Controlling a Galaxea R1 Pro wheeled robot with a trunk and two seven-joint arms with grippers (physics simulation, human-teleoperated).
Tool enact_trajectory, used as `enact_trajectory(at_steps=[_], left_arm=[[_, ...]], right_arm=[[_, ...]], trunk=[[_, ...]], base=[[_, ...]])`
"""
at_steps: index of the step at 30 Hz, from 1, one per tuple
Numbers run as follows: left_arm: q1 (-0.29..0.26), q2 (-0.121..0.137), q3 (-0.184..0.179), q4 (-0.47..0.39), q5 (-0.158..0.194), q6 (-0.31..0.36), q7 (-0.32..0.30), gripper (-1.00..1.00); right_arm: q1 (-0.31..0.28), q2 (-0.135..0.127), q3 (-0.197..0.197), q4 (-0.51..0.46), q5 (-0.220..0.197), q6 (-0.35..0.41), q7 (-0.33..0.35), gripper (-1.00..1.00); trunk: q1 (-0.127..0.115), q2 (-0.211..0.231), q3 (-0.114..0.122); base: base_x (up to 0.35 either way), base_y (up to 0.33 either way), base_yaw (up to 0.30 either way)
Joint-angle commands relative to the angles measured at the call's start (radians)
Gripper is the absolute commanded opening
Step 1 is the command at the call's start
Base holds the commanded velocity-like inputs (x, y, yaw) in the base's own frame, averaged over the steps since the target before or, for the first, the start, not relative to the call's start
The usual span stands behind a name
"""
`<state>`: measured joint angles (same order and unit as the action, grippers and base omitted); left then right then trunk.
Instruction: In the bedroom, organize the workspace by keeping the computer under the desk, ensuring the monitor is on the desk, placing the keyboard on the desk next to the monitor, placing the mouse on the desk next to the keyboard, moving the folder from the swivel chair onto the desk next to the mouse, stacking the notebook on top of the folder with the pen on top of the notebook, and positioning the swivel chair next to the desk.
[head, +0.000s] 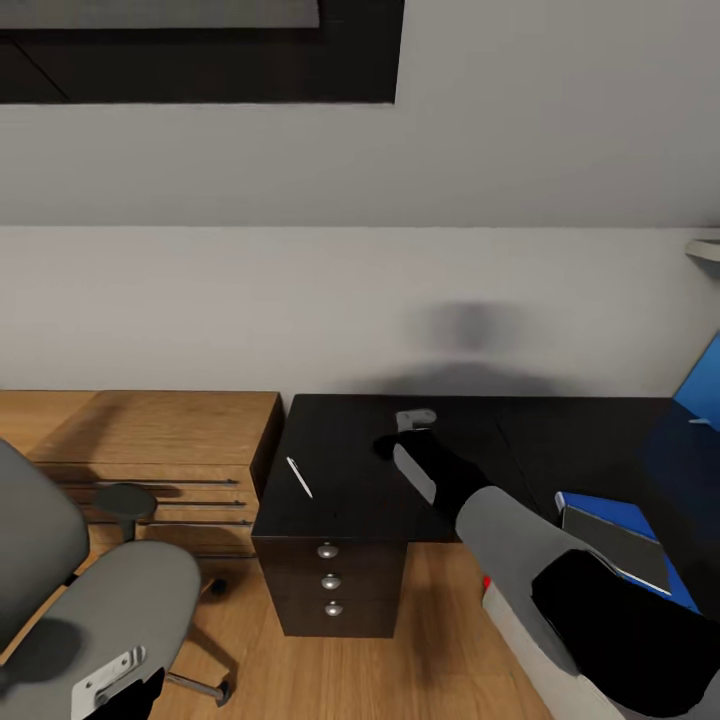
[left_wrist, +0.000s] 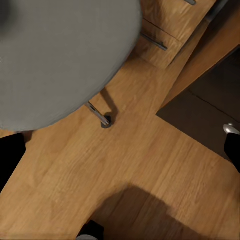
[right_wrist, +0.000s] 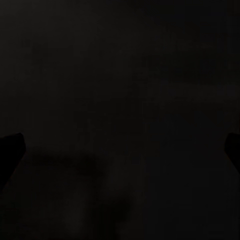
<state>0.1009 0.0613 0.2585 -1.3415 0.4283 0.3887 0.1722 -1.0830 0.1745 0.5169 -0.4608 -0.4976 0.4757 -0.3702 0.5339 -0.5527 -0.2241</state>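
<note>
One thin white pen (head: 299, 476), left of centre on the desk (head: 350, 500), looks light and prone to rolling; pinch it mid-shaft. The right gripper (head: 398, 437) hovers near it, jaws spread in the right wrist view; the left gripper's jaws are spread too.

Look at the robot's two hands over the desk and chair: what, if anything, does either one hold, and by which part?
Nothing. The right hand hangs open over the black desk. The left hand looks open over the floor.

Glossy black tabletop (head: 350, 470) with a dark matt drawer unit (head: 335, 585) bearing round polished metal knobs (head: 327, 550). At 9 o'clock, light-wood drawers (head: 150, 440); at 7 o'clock, the swivel chair (head: 110, 610), matt grey cloth seat. Floor (left_wrist: 135, 165): smooth wood grain.
</note>
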Motion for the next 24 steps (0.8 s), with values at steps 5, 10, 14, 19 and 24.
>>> enact_trajectory(at_steps=[5, 10, 14, 19, 24], left_arm=[[0.000, -0.001, -0.001, -0.002, 0.011, 0.005, 0.007, 1.00], [0.000, -0.001, -0.001, 0.002, 0.012, 0.004, 0.007, 1.00], [0.000, 0.000, -0.001, 0.016, 0.010, 0.004, 0.007, 1.00], [0.000, -0.001, -0.001, 0.029, 0.009, 0.004, 0.007, 1.00], [0.000, -0.003, -0.024, -0.034, 0.011, 0.014, 0.013, 1.00]], right_arm=[[-0.012, 0.000, -0.004, 0.040, -0.089, 0.002, -0.010, 1.00], [0.045, 0.000, -0.001, 0.036, -0.121, 0.003, -0.008, 1.00], [0.057, 0.000, 0.003, 0.028, -0.133, 0.002, -0.006, 1.00], [0.068, 0.000, 0.004, 0.030, -0.130, 0.003, -0.009, 1.00], [0.083, 0.000, 0.069, 0.032, -0.127, 0.006, -0.009, 1.00]], trunk=[[-0.019, 0.034, 0.014], [-0.038, 0.069, 0.030], [-0.042, 0.076, 0.031], [-0.042, 0.076, 0.025], [-0.042, 0.076, 0.019]], base=[[0.000, 0.000, 0.000], [0.000, 0.000, 0.000], [0.000, 0.000, 0.027], [0.000, 0.000, 0.148], [0.000, 0.000, 0.171]])
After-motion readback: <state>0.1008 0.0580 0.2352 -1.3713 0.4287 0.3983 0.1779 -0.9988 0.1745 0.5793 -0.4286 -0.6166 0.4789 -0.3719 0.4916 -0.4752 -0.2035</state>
